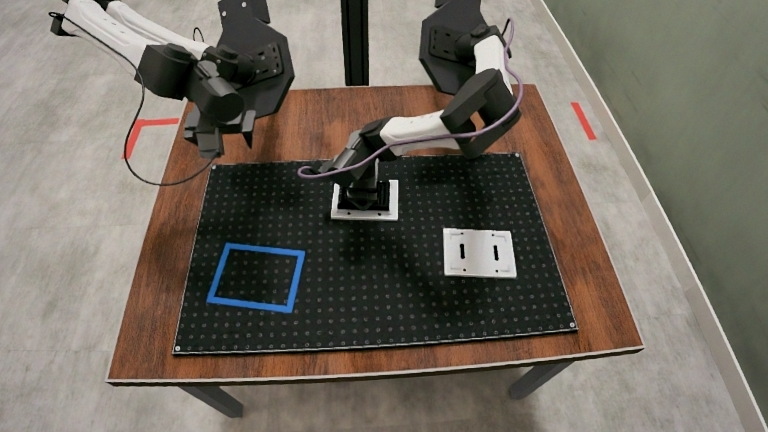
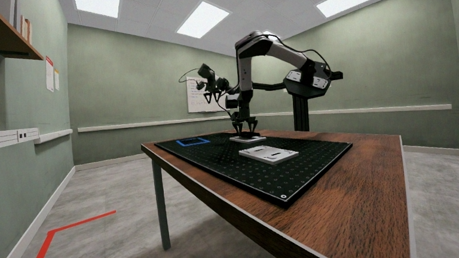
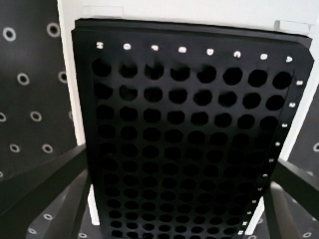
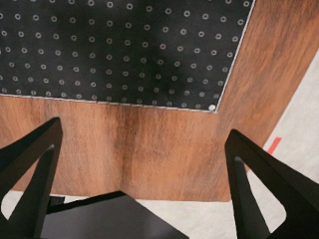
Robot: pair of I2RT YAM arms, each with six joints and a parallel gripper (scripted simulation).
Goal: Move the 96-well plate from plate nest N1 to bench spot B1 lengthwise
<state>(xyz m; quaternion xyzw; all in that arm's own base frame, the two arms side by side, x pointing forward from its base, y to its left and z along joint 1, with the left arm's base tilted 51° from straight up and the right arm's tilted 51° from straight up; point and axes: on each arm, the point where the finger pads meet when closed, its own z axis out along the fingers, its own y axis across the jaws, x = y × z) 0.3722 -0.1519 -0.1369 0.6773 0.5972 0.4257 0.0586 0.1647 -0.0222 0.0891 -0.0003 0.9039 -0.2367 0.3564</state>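
Observation:
The black 96-well plate (image 1: 384, 196) (image 2: 249, 135) (image 3: 164, 37) is level between the fingers of my left gripper (image 1: 362, 194) (image 2: 245, 132) (image 3: 178, 156), which is shut on its long sides. The plate is at or just above the white middle nest (image 1: 362, 215) (image 2: 248, 140) (image 3: 199, 9); any remaining gap cannot be told. Nest N1 (image 1: 480, 263) (image 2: 271, 155) is bare, at the right in the top view. The blue taped outline B1 (image 1: 249, 305) (image 2: 192, 144) is empty, at the left there. My right gripper (image 1: 229, 148) (image 2: 212, 101) (image 4: 147, 131) is open and empty, high near the table's arm-side edge.
A black perforated board (image 1: 396, 308) (image 2: 230, 170) (image 4: 120, 50) lies on the wooden table (image 1: 600, 314) (image 2: 372, 180) (image 4: 100, 139) under the nests and the outline. The left arm reaches over the board's arm-side edge to its middle. The right arm is folded back off the board.

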